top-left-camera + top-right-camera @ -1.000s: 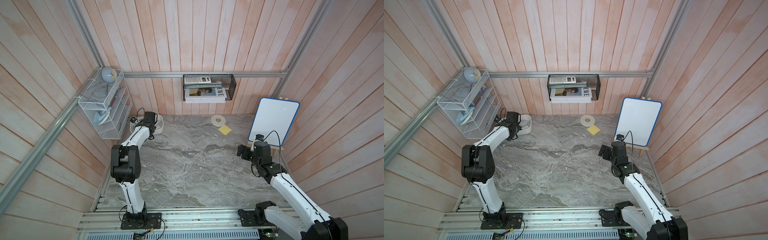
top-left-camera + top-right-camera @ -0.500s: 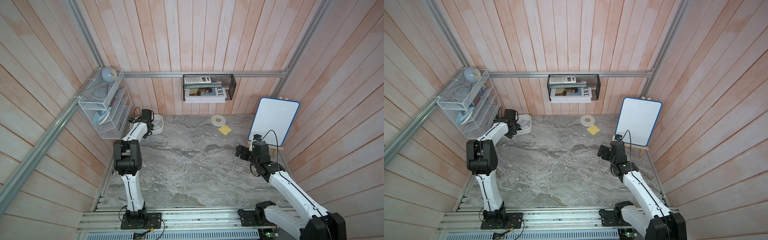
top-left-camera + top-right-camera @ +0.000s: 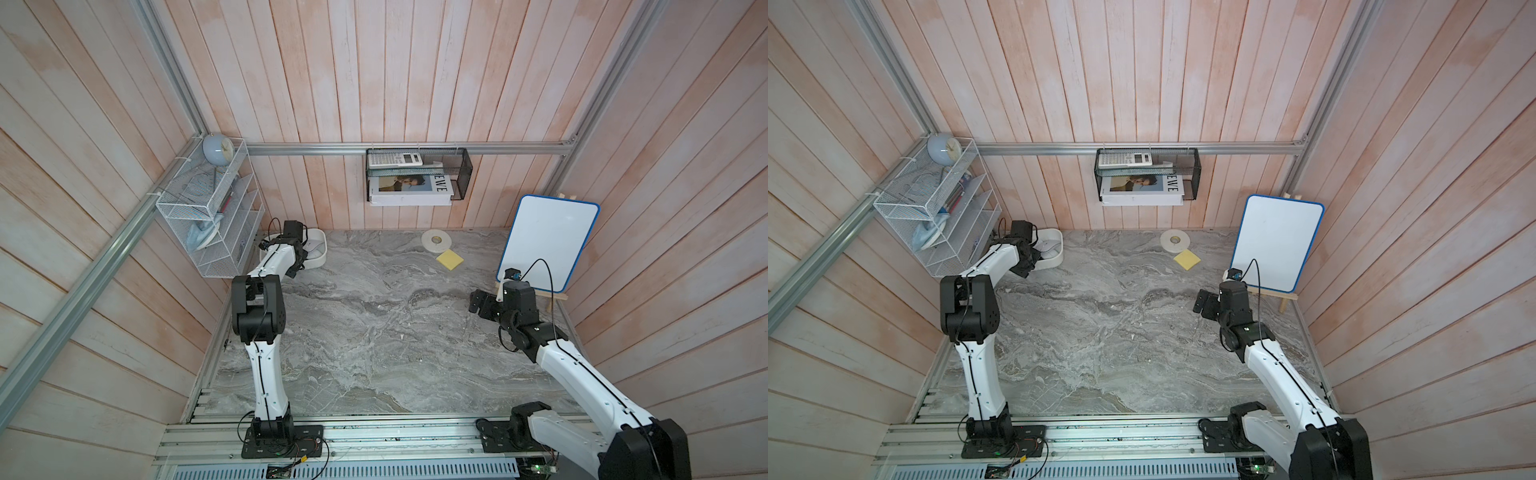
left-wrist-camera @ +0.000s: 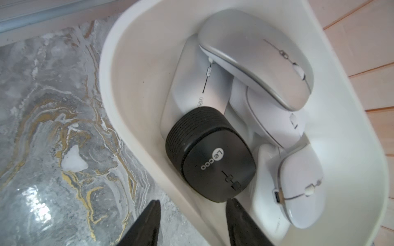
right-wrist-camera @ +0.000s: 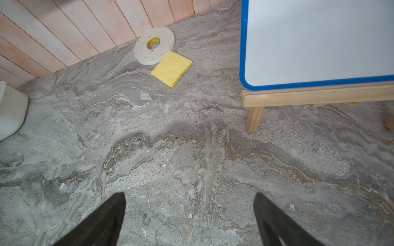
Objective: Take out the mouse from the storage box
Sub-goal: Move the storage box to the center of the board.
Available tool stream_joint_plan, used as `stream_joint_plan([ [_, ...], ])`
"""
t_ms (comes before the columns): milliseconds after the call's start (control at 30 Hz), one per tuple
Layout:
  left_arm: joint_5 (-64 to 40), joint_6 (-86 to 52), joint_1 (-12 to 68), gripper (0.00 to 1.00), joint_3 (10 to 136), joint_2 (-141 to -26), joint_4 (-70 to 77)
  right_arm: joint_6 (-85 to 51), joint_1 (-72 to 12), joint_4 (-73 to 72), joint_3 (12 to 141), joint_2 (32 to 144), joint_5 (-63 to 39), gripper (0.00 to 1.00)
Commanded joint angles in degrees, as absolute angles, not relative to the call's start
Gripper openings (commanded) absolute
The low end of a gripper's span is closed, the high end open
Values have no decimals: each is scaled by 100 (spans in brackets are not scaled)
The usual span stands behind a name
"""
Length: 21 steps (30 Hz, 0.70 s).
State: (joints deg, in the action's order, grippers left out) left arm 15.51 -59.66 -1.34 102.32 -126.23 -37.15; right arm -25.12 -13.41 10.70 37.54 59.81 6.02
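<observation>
Storage box point(image 4: 132, 64): white tub on the marble table point(image 5: 170, 149), in the far left corner against the back wall, near the white wire rack point(image 3: 212, 216). Visible in both top views point(image 3: 322, 261) point(image 3: 1055, 258).
Contents: several mice heaped together, all inside the box.
Black mouse point(image 4: 213, 157): ribbed shell marked "Lecoo", close to the box's near wall, lying partly over a flat grey mouse.
Silver mouse point(image 4: 255, 57): uppermost in the heap, tilted, resting across the pale mice below.
White mice point(image 4: 302, 185): three, two overlapping just beside the black mouse, one under the silver mouse.
Left gripper point(image 4: 195, 201): fingers parted, straddling the box's near wall. One tip outside over the marble, the other inside just beside the black mouse; nothing pinched.
Right gripper point(image 5: 189, 194): fingers spread wide, empty, over bare marble, well apart from the box, near the whiteboard point(image 5: 319, 42) on its wooden stand.
Surroundings: tape roll point(image 5: 145, 51) just beside a yellow sticky pad point(image 5: 171, 69) near the back wall; black mesh basket point(image 3: 417, 174) hung on that wall.
</observation>
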Motion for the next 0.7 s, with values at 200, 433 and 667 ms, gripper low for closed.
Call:
stream_joint_plan([
  [200, 1478, -5933, -158, 39, 10347, -12768, -3908, -2546, -1332, 1034, 3770, 6056, 540, 97],
  [433, 1477, -5933, -108, 29, 10146, -12654, -3880, -2549, -1322, 1064, 3797, 6056, 533, 97],
  [667, 1493, -5891, 13, 24, 9982, -12508, -3856, -2549, -1325, 1097, 3792, 6038, 538, 97],
])
